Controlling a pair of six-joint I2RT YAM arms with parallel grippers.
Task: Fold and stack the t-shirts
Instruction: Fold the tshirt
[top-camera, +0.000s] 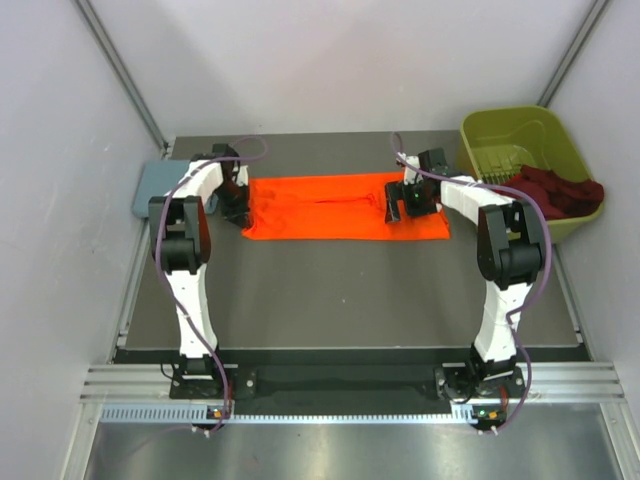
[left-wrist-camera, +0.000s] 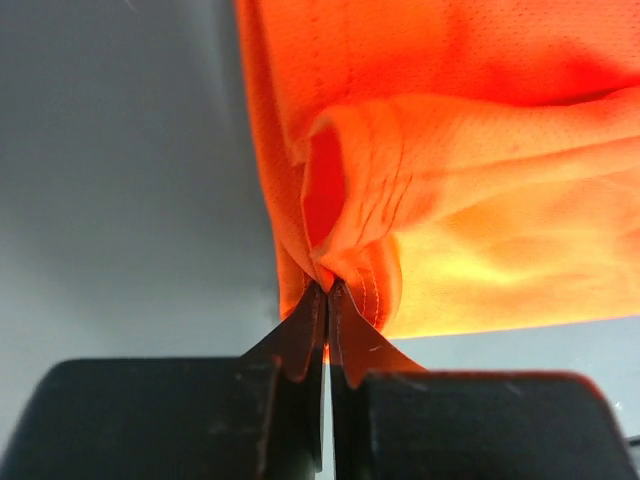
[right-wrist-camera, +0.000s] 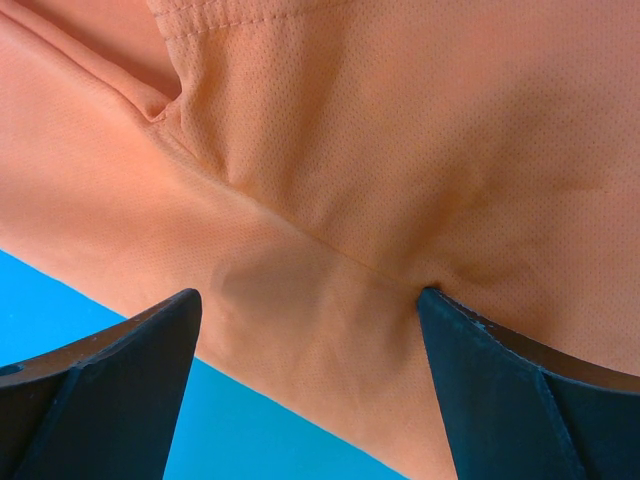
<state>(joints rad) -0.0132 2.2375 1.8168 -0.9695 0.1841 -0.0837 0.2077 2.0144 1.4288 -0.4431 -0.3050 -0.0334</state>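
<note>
The orange t-shirt (top-camera: 340, 205) lay spread across the far half of the surface (top-camera: 350, 290). My left end effector (left-wrist-camera: 327, 290) was pinched tight on its left edge; my right end effector (right-wrist-camera: 308, 296) stood wide apart over its right end, perhaps touching the cloth.

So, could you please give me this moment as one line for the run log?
stage: folding orange t-shirt | left claw: shut on its edge | right claw: open over other end | maroon t-shirt: in bin

Grey-blue shirt (top-camera: 152, 190) partly hidden behind left arm (top-camera: 183, 232).
</note>
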